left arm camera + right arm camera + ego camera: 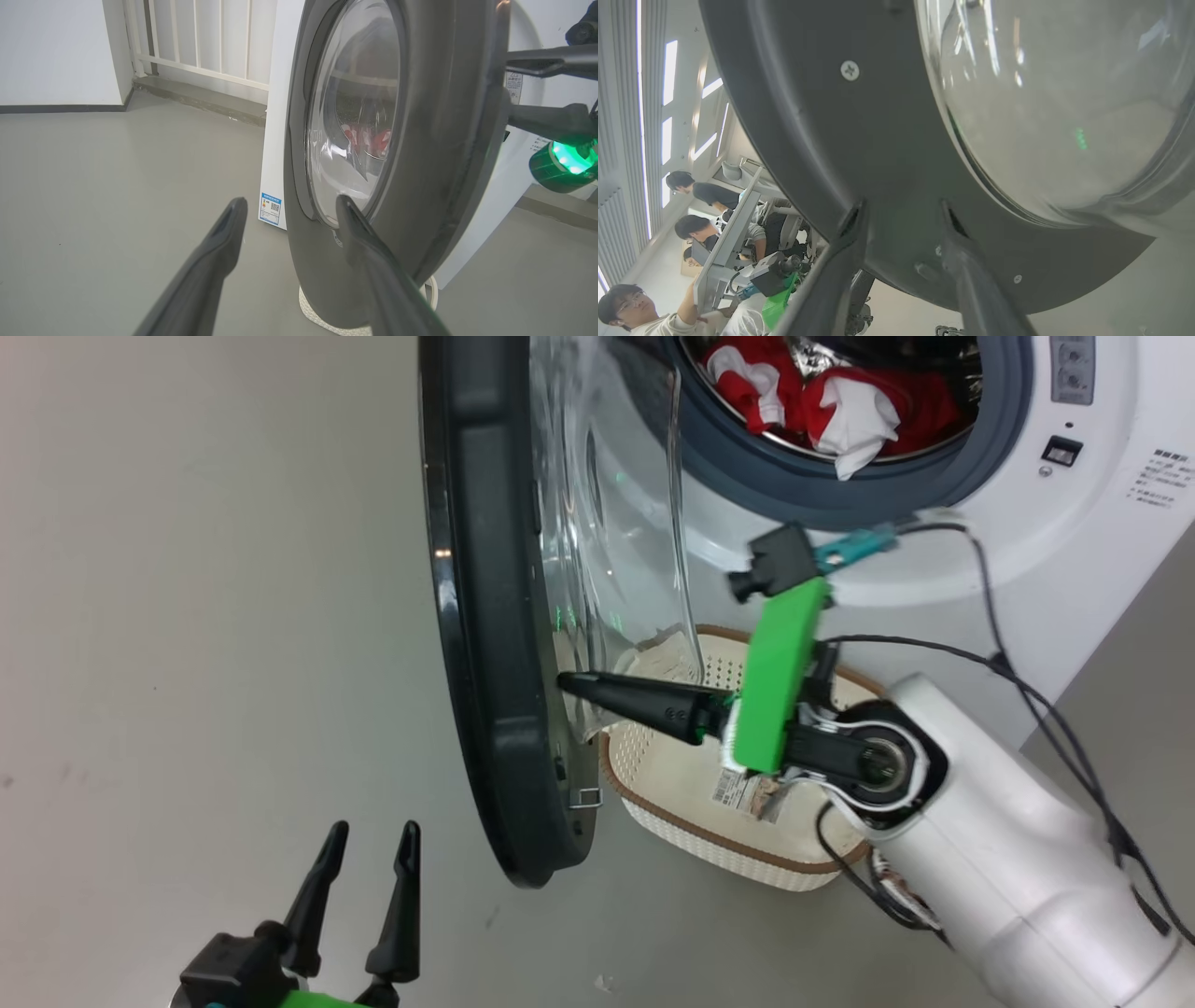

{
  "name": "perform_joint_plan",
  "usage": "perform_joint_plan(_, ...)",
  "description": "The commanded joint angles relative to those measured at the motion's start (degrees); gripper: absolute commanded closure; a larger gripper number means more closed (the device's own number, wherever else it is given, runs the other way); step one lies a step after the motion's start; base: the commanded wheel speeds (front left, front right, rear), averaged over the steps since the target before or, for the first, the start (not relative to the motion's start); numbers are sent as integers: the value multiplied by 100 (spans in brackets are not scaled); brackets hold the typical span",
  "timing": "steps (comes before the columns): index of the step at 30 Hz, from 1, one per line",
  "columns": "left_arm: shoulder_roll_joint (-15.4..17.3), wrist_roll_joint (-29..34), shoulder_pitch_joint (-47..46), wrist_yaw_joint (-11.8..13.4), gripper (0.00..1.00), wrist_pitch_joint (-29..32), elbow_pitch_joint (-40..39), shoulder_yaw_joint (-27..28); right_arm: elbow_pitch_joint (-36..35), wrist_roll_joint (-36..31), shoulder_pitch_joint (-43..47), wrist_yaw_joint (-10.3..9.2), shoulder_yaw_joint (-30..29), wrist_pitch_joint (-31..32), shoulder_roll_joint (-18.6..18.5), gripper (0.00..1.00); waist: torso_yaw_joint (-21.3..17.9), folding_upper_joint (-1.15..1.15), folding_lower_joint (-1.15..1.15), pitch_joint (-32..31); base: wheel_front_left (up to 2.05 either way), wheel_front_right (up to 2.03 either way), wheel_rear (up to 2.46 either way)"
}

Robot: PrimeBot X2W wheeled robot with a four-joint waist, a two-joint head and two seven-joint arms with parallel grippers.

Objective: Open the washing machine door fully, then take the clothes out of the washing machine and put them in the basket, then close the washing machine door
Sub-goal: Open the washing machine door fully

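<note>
Door: we see the door point(485, 616) swung well out from the washing machine point(1074, 541), roughly square to its front. The head view catches it edge-on, with the black rim to the left and the clear glass bowl bulging to the right.
Washing machine: it is white. Its round mouth is uncovered at the top of the head view and ringed by a grey rubber seal point(794, 490).
Clothes: we find the clothes point(840, 401), red with white patches, lying inside the drum. One white fold droops onto the seal.
Basket: the basket point(681, 835) sits on the floor point(187, 616) just in front of the machine, below its mouth. It is beside the door's inner side and partly under the right arm. We make out a paper label on its bottom.
Right claw: the right claw point(567, 682) reaches across the basket, with its tips at the door's inner face near the lower edge. In its own wrist view the two fingers point(836, 270) stand partly apart and grip nothing. We cannot tell whether the tips press on the door.
Left claw: the left claw point(373, 829) hangs over bare floor on the door's outer side, clear of the rim. Its fingers are spread wide and it holds nothing.
People: in the right wrist view we see several people point(705, 193) at desks beyond the door's rim.
</note>
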Motion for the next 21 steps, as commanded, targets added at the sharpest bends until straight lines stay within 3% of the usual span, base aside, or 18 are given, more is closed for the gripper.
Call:
perform_joint_plan(1, 82, 43, -69, -20, 0, -68, -84, 214, -112, -5, 126, 29, -57, -108, 44, 0, -26, 0, 0, -58, 0, 0, 0)
perform_joint_plan(21, 82, 415, -13, -282, 0, -68, 242, 769, 244, -399, 1483, 29, -29, -1964, -740, 0, -502, 0, 0, -435, 0, 0, 0)
